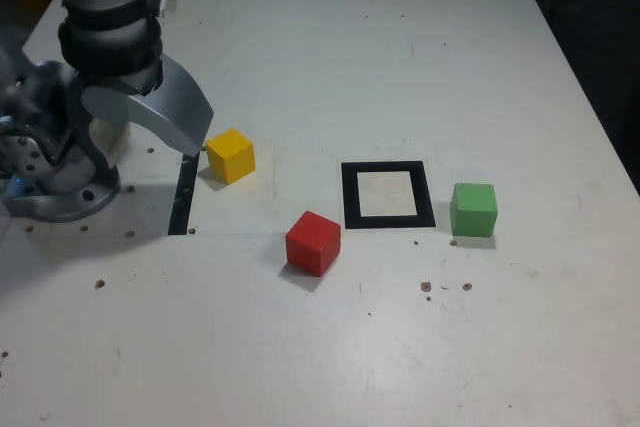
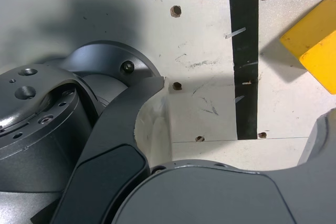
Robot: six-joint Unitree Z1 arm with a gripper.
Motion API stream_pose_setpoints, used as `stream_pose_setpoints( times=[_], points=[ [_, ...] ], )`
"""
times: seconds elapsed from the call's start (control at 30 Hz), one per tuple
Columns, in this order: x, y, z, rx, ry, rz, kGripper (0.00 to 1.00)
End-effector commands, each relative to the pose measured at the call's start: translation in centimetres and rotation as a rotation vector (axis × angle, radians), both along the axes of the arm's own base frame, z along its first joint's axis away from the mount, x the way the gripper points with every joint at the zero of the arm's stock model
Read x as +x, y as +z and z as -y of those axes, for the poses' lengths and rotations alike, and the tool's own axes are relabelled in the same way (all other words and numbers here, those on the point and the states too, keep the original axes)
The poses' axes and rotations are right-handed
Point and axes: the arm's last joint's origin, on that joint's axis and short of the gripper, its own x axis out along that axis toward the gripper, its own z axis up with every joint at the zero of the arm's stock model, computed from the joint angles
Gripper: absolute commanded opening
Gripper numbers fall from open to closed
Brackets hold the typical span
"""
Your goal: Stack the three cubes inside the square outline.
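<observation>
A: Layout on the tabletop [image 1: 330, 37]?
B: Arm folded at exterior view's left, hand [image 1: 175, 117] spread wide, holding nothing, above the black strip [image 1: 184, 197].
A: Square outline [image 1: 387, 195]?
B: Mid-table, nothing inside it.
A: Cubes?
B: All separate. Green cube [image 1: 473, 209] just beside the outline on its right, red cube [image 1: 313, 242] near its lower-left corner, yellow cube [image 1: 231, 155] near the hand.
</observation>
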Motion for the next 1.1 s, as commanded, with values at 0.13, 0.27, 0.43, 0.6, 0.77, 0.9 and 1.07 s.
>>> stream_pose_setpoints(
  times=[0.13, 0.27, 0.43, 0.6, 0.77, 0.9, 1.07],
  points=[
    [0.1, 0.2, 0.0, 0.003, -0.013, 0.009, 0.96],
    [1.0, 1.2, 0.6, 0.015, -0.046, 0.042, 0.96],
    [4.1, 4.5, 3.3, 0.045, -0.131, 0.085, 0.95],
    [8.0, 6.8, 7.3, 0.052, -0.228, 0.085, 0.94],
    [11.7, 7.6, 10.9, 0.054, -0.298, 0.079, 0.94],
    [13.8, 7.3, 12.9, 0.056, -0.331, 0.068, 0.93],
    [15.3, 6.3, 14.0, 0.056, -0.359, 0.057, 0.93]
  ],
)
